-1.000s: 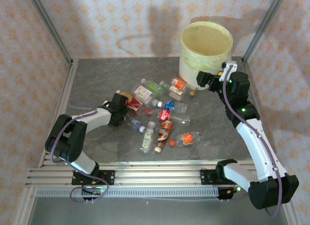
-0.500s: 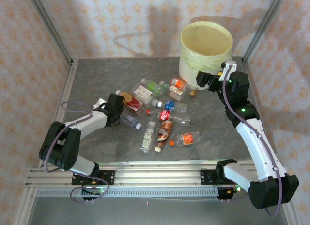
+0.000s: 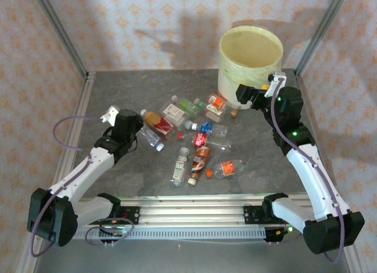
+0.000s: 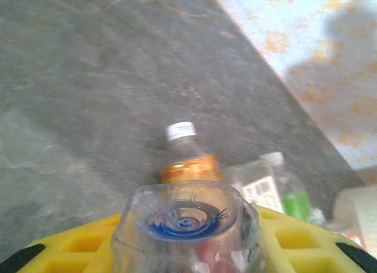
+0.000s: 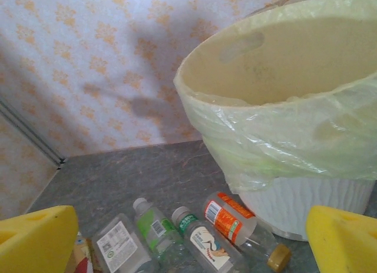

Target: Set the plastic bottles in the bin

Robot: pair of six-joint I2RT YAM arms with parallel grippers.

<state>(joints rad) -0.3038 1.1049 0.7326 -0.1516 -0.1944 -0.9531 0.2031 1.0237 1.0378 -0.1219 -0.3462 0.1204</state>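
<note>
My left gripper (image 3: 135, 133) is shut on a small clear bottle (image 3: 151, 138) at the left edge of the pile. In the left wrist view the clear bottle's base (image 4: 182, 217) sits between the yellow pads (image 4: 76, 252), its blue cap showing through. An amber bottle with an orange label (image 4: 188, 164) lies just beyond it. Several more bottles (image 3: 200, 146) lie scattered mid-table. The cream bin (image 3: 250, 64) with its yellow-green liner stands at the back right. My right gripper (image 3: 246, 96) hangs open beside the bin's front wall (image 5: 294, 196), above an orange-labelled bottle (image 5: 232, 217).
Metal frame posts (image 3: 59, 32) and patterned walls close in the table on three sides. A rail (image 3: 188, 211) runs along the near edge. Bare grey tabletop (image 3: 118, 90) lies at the back left.
My left arm has swung out to the left and stretched, drawing the clear bottle up and left with it. The right arm has barely moved.
</note>
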